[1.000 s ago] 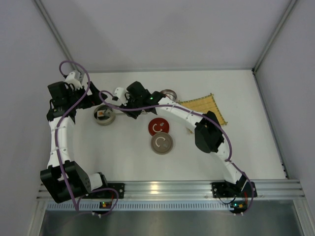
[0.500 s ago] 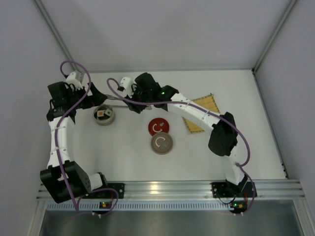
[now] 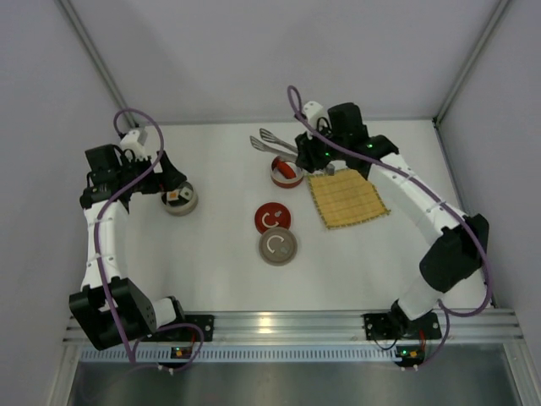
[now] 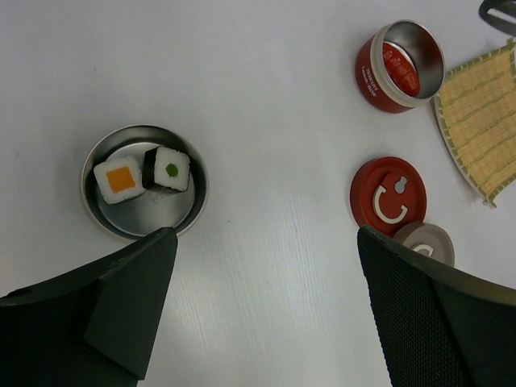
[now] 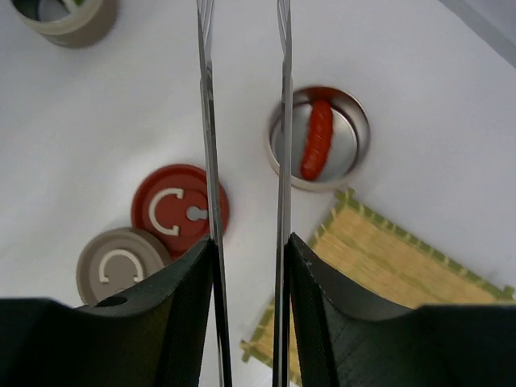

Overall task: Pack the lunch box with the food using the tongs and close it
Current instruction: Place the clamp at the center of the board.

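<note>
The lunch box stands as two open round tins. The grey tin [image 4: 105,222] [image 3: 180,201] holds two sushi rolls, one with an orange centre [image 4: 119,177] and one with a green centre [image 4: 168,168]. The red tin [image 4: 379,76] [image 3: 286,172] holds the red sausage piece [image 5: 317,141]. My left gripper [image 4: 266,242] hovers open beside the grey tin [image 3: 180,201], with nothing between its fingers. My right gripper [image 5: 250,250] [image 3: 324,156] is shut on the silver tongs [image 5: 207,121] [image 3: 272,141]. The tongs' arms stand apart, and their tips reach past the red tin toward the back.
A red lid [image 3: 272,218] and a beige lid [image 3: 277,247] lie side by side mid-table. A yellow bamboo mat [image 3: 347,199] lies to the right of the red tin, under my right forearm. White walls close in the back and sides.
My right arm has swung with the tongs from beside the grey tin to the back right, above the red tin, uncovering the mat. The left gripper has shifted slightly.
</note>
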Action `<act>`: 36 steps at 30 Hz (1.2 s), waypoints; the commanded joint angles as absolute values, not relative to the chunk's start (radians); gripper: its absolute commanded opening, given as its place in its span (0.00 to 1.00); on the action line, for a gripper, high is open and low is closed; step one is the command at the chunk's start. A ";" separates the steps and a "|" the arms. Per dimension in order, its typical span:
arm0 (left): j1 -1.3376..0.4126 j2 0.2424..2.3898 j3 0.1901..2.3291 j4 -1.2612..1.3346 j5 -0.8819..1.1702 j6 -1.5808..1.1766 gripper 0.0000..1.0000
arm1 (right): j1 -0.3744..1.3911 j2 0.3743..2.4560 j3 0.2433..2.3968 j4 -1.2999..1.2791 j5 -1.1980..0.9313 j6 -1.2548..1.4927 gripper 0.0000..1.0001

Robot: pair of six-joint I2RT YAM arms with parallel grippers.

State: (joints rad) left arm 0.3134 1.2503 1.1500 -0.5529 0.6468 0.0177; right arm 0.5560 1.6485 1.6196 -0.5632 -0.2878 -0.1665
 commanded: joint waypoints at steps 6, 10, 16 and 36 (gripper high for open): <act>0.247 1.213 1.134 -0.614 0.611 0.123 0.98 | 0.183 1.321 1.327 -0.554 -0.342 -0.176 0.39; 0.221 1.219 1.121 -0.604 0.595 0.121 0.98 | -0.089 1.266 1.243 -0.568 -0.345 -0.231 0.38; 0.212 1.246 1.135 -0.580 0.587 0.083 0.98 | -0.302 1.334 1.181 -0.561 -0.253 -0.333 0.38; 0.209 1.249 1.109 -0.597 0.569 0.136 0.98 | -0.360 1.678 1.168 -0.517 -0.239 -0.336 0.46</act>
